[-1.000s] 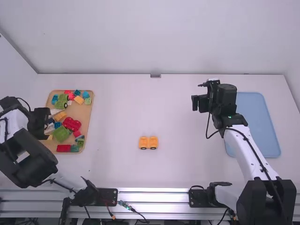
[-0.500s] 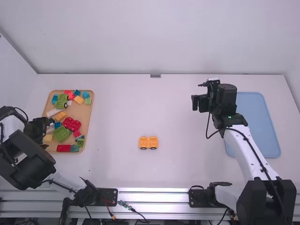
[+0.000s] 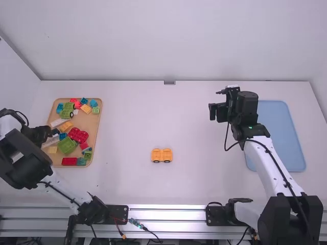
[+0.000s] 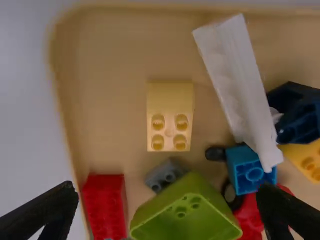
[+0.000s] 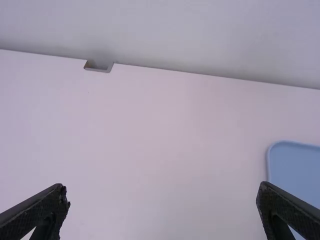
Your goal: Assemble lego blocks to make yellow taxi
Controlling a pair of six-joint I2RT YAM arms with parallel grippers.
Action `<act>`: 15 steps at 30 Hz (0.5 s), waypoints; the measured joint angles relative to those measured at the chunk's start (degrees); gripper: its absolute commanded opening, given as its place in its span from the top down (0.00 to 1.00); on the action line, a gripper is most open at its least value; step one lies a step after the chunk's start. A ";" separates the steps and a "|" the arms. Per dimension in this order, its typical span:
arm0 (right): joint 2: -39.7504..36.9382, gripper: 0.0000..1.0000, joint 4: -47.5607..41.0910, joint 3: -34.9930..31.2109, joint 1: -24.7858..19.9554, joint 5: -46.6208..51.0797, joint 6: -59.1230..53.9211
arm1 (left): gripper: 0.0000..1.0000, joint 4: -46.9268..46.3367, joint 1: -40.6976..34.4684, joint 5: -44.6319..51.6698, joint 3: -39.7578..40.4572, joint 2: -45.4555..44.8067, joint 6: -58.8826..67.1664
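I have the left gripper at the tray's left edge, its arm bent; the right gripper is well right of the tray, arm stretched forward. Both sets of jaws are spread. The yellow wheeled base sits right of the tray.

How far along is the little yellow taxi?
Seemingly early. The orange wheeled base sits mid-table with no body visible on it. Nothing is in hand: the left gripper is open over the wooden tray, the right gripper open and empty. Adding the body remains, perhaps using the tray's pale yellow block.
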 measured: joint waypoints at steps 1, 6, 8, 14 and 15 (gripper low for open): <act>0.00 0.01 0.00 0.00 0.00 0.00 0.15 | 0.09 -0.02 0.02 -0.02 0.02 0.13 0.11; 0.00 0.01 0.00 0.00 0.00 0.00 0.11 | 0.12 0.42 -0.61 -0.39 0.68 3.28 1.18; 0.00 0.01 0.00 0.00 0.00 0.04 0.09 | 0.13 1.29 -0.81 -0.85 0.66 4.15 1.36; 0.00 0.00 0.00 0.00 0.00 0.00 0.07 | 0.18 2.67 -1.31 -2.93 0.68 5.27 1.33; 0.00 0.01 0.00 0.00 0.00 0.02 0.28 | 0.18 2.75 -1.40 -2.97 0.68 5.27 1.36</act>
